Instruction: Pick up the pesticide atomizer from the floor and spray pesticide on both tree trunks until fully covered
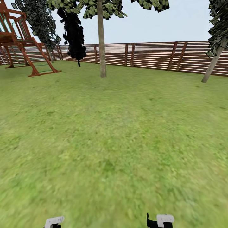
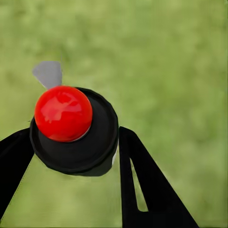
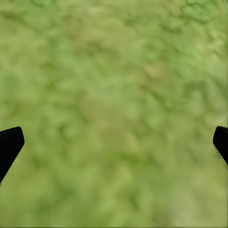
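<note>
The left gripper (image 2: 71,156) is clamped around the pesticide atomizer (image 2: 73,130). In the left wrist view you're looking down on its black round cap with a shiny red ball-shaped button on top and a small grey nozzle tab sticking out, black fingers (image 2: 152,185) hugging it on both sides, with blurry lawn behind. The right gripper (image 3: 114,142) is spread wide with nothing in it, just the two black fingertips (image 3: 9,145) at the edges of its wrist view and grass between them.

In the head view, both wrists poke in at the near edge, left (image 1: 53,221) and right (image 1: 161,220), over the lawn (image 1: 114,142). Far ahead, slightly left of center, stands one pale tree trunk (image 1: 101,41), upright. A second leaning trunk (image 1: 212,65) is far right by the brown slat fence (image 1: 152,55). A near-black cone tree (image 1: 74,31) and a red-brown wooden play frame (image 1: 19,41) sit far left.
</note>
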You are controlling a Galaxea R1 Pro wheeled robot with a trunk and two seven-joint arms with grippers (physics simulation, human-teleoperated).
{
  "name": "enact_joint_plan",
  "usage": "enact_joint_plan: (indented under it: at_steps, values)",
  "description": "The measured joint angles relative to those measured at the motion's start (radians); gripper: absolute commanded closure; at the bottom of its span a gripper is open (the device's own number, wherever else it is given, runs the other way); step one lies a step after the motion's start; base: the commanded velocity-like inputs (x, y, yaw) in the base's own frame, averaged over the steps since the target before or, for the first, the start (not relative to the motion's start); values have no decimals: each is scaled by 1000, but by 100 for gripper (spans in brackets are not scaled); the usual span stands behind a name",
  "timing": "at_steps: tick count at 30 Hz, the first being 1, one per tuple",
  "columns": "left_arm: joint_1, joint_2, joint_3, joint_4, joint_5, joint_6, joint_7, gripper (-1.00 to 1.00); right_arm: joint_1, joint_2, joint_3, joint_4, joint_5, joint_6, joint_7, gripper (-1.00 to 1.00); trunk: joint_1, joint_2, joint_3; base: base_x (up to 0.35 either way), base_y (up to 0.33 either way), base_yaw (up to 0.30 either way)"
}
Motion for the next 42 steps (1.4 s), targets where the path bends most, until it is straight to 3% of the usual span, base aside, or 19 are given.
enact_joint_plan:
  at_steps: [42]
  values:
    - [0, 0, 0, 0, 0, 0, 0, 100, 0, 0, 0, 0, 0, 0, 0, -100, 0, 0, 0, 338, 0, 0]
